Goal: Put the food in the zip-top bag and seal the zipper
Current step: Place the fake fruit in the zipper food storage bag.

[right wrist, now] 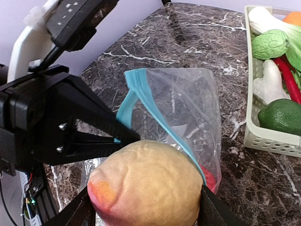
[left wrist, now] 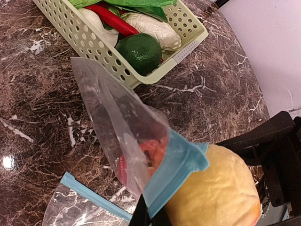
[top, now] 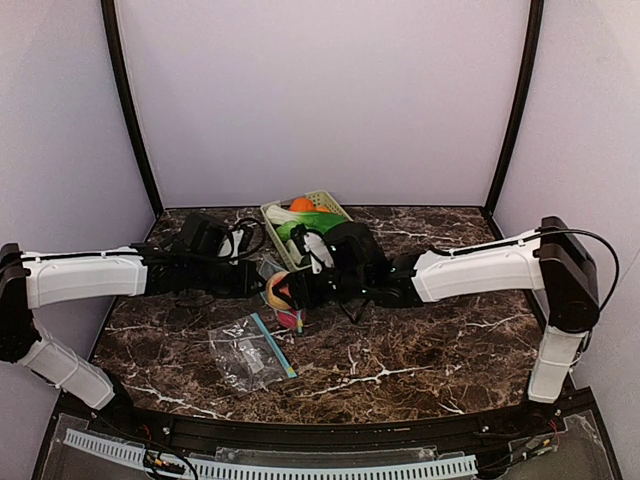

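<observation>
- Marble table [top: 420, 350] carries everything, and the pale green basket [top: 335, 203] at its far middle serves as the landmark.
- Zip-top bag [right wrist: 183, 103] hangs in the air just on the near side of the basket. The left gripper [right wrist: 129, 136] is pinched tight on its blue zipper rim and holds it up.
- Second bag [top: 248, 352] lies flat on the table, further out on the near side of the basket, with nothing gripping it.
- Peach [right wrist: 146, 188] is at the raised bag's mouth, near the basket's front wall. It is clamped between the fingers of the right gripper [top: 295, 290] and rests against the blue rim, not yet inside.
- Red apple [left wrist: 150, 153] already lies within the raised bag.
- White garlic bulb, red chilli [left wrist: 110, 19] and a round green fruit [left wrist: 138, 52] wait in the basket.
- Step in hand, by my reading, is loading the peach. The next move calls for pushing it through a mouth that looks narrow for it and letting go only once it is past the rim. More food and the zipper remain after that.
</observation>
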Action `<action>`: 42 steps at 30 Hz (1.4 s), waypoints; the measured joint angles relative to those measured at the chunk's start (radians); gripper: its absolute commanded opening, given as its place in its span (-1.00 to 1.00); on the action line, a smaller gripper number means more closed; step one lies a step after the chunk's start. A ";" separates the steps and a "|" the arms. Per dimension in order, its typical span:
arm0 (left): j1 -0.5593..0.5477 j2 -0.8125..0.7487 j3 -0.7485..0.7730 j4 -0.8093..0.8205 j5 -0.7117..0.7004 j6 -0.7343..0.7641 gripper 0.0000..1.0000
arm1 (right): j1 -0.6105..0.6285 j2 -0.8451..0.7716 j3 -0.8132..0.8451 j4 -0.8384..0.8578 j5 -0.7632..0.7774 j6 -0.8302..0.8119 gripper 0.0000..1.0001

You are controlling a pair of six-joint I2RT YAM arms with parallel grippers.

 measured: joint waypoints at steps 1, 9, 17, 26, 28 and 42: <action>0.001 0.000 0.003 -0.009 -0.003 0.005 -0.99 | 0.000 0.010 0.012 -0.011 0.018 -0.002 -0.17; -0.005 0.000 0.021 -0.081 0.018 0.040 -0.99 | 0.000 0.076 0.098 -0.039 0.131 -0.009 -0.17; -0.006 -0.009 0.024 -0.114 0.054 0.059 -0.99 | 0.000 0.166 0.200 -0.058 0.134 -0.010 -0.16; -0.005 -0.042 0.021 -0.142 0.047 0.058 -0.99 | -0.002 0.255 0.299 -0.083 0.090 -0.016 0.19; -0.002 -0.054 0.008 -0.141 0.046 0.058 -0.99 | -0.001 0.257 0.302 -0.085 0.075 -0.016 0.33; 0.065 -0.146 -0.099 -0.100 0.056 0.019 -0.99 | -0.001 0.157 0.227 -0.107 -0.048 -0.039 0.88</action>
